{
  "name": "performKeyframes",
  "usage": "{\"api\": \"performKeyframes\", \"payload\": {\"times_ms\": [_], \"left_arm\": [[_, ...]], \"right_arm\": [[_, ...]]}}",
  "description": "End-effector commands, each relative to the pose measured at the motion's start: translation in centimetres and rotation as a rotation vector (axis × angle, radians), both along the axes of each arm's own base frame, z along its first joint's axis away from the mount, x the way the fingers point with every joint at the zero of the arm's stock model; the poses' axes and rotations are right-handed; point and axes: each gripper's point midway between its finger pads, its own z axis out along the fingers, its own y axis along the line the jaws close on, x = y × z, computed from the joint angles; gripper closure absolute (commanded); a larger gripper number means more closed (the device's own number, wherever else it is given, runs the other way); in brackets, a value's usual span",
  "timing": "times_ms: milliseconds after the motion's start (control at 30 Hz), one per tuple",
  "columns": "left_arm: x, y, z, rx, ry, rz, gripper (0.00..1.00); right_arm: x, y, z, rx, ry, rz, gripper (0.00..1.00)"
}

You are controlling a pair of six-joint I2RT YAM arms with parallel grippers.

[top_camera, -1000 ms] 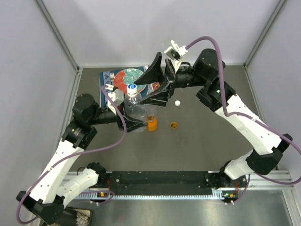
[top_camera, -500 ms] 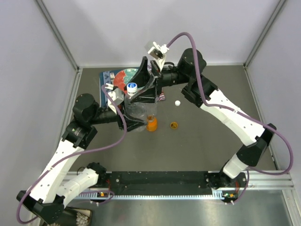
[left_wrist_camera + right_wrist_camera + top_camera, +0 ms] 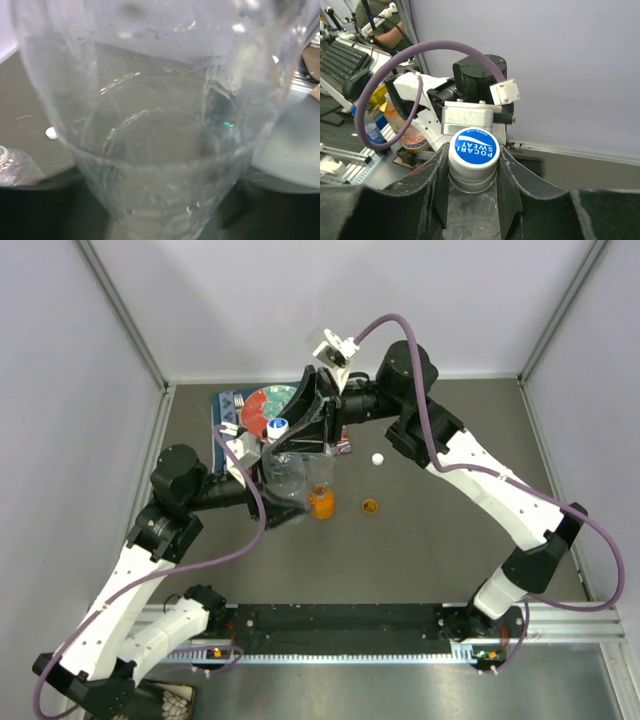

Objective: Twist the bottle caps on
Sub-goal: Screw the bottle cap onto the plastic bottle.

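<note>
Your R gripper (image 3: pixel 473 172) pinches blue-labelled cap (image 3: pixel 473 148) atop clear bottle (image 3: pixel 288 472); L gripper (image 3: pixel 270 498) releases its body, orange bottle (image 3: pixel 321 502) just beside.

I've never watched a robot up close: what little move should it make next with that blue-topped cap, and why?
Probably move the right gripper to carry the bottle away by the cap: its fingers press both sides of the cap on the clear bottle, which the left gripper is releasing.
</note>
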Motion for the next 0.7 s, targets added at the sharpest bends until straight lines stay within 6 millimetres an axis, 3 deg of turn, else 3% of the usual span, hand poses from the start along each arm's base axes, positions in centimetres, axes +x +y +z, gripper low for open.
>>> {"api": "performKeyframes", "payload": {"times_ms": [0,200,400,467,533,567,600,667], "left_arm": [[0.3,1.0,1.3,0.002,-0.115,0.068,0.02],[0.6,3.7,1.7,0.049,-0.138,0.240,0.01],[-1.1,6.8,2.6,0.080,-0.207,0.355,0.01],[-2.2,7.9,5.5,0.045,-0.282,0.392,0.01],[-2.4,9.0,7.7,0.016,-0.321,0.459,0.01],[-3.0,9.5,9.7,-0.018,-0.355,0.484,0.01],[-3.0,9.8,10.7,-0.038,-0.350,0.508,0.01],[-3.0,10.9,13.6,-0.084,-0.380,0.579,0.01]], "right_arm": [[-0.5,-0.4,1.8,0.028,-0.028,-0.019,0.88],[1.3,0.8,-0.4,-0.022,-0.024,-0.078,0.89],[3.9,3.4,-3.5,-0.066,-0.039,-0.157,0.91],[5.7,5.2,-5.6,-0.089,-0.064,-0.213,0.91],[6.3,7.1,-6.4,-0.086,-0.108,-0.245,0.91],[6.4,8.1,-6.9,-0.087,-0.122,-0.244,0.92],[6.8,10.3,-9.5,-0.123,-0.117,-0.241,0.94],[7.7,12.3,-9.6,-0.094,-0.169,-0.281,0.97]]}}
